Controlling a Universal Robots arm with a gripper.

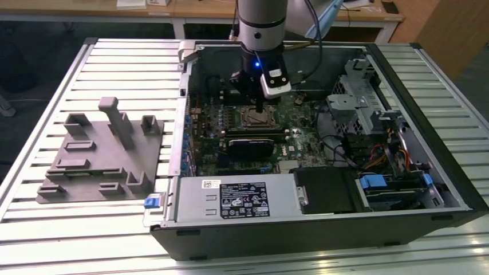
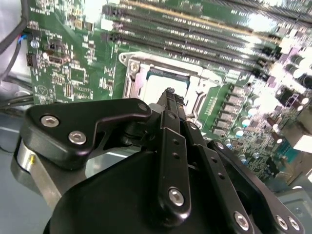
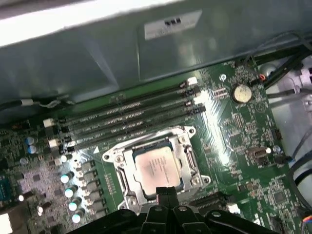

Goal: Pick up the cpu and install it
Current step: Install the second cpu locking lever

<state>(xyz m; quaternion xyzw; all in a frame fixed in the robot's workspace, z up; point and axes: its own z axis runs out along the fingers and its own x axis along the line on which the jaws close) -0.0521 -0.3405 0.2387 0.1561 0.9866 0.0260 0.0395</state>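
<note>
One arm: gripper (image 3: pixel 165 192) over open PC case (image 1: pixel 428 220).
Fingers: pressed together, nothing pinched.
CPU (image 3: pixel 157 168): seated in motherboard socket (image 3: pixel 117 158), directly beneath tips.
Fixture plate (image 1: pixel 68 166): exterior view's left, well apart.

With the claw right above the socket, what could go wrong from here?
1. The cpu already lies in the socket; if the claw presses or drags, it might shift the chip or harm the contacts beneath.
2. The memory slots run close beside the socket, so a sideways move may strike them.
</note>
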